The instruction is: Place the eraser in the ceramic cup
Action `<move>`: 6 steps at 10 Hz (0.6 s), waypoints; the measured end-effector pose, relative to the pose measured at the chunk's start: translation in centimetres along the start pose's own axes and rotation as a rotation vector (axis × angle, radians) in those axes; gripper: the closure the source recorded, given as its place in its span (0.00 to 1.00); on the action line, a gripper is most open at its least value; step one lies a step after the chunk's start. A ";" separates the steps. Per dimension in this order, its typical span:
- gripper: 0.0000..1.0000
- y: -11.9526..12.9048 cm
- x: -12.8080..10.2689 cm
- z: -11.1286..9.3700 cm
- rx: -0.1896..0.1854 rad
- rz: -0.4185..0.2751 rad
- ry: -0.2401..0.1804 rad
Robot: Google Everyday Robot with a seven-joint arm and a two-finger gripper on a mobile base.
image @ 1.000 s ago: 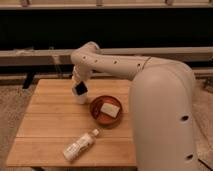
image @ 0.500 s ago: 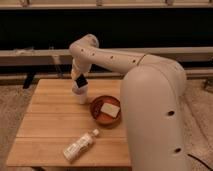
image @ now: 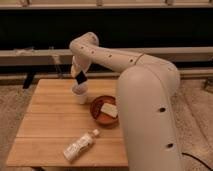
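Arm [image: 107,54] in high arch, pincer [image: 79,75] at view's centre-left, tight around the eraser [image: 80,77].

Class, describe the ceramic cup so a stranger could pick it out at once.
Find the wooden table; near its far edge hangs the robot's gripper. Directly below stands the ceramic cup: small, plain white, upright, narrower than the red-brown bowl beside it.

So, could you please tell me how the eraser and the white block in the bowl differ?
Colour: the eraser is black, the white block is white. Size: the eraser looks smaller than the block. Place: the eraser is held aloft in the hand, just above the ceramic cup; the block lies in the red-brown bowl. Both are flat-sided rectangular blocks.
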 end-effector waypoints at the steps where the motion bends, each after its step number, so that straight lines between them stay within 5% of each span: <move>1: 0.98 -0.1 0.0 0.2 -0.001 0.004 -0.002; 6: 0.98 2.2 0.9 1.7 -0.019 0.005 0.015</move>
